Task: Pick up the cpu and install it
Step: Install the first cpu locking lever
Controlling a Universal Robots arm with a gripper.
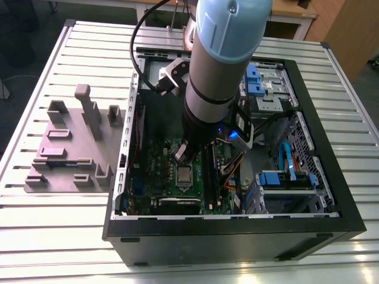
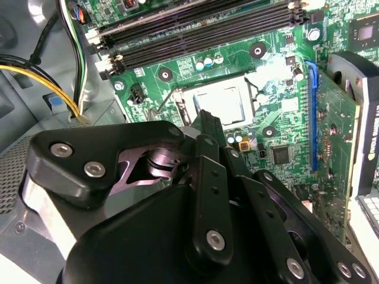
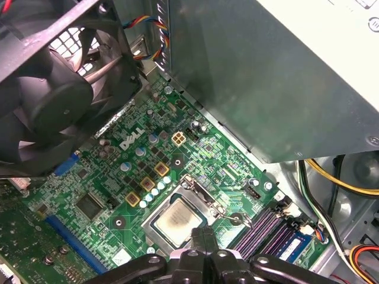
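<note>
The cpu (image 1: 184,174) is a silvery square chip lying flat in its metal-framed socket on the green motherboard (image 1: 154,177) inside the open computer case (image 1: 237,236). Both wrist views show it, cpu (image 2: 228,102) and cpu (image 3: 176,220), uncovered and level. My gripper (image 1: 180,152) hangs just above the board, beside the socket's edge. In both wrist views the black fingers meet at their tips, gripper (image 2: 205,121) and gripper (image 3: 204,235), with nothing held between them. The tips overlap one edge of the chip in the pictures; contact cannot be told.
A black fan (image 3: 53,89) and a large grey box (image 3: 266,77) flank the socket. Memory sticks (image 2: 195,29) lie alongside it, and an expansion card (image 2: 340,136) stands upright nearby. Yellow cables (image 2: 41,77) run past. A grey parts fixture (image 1: 71,142) sits outside the case.
</note>
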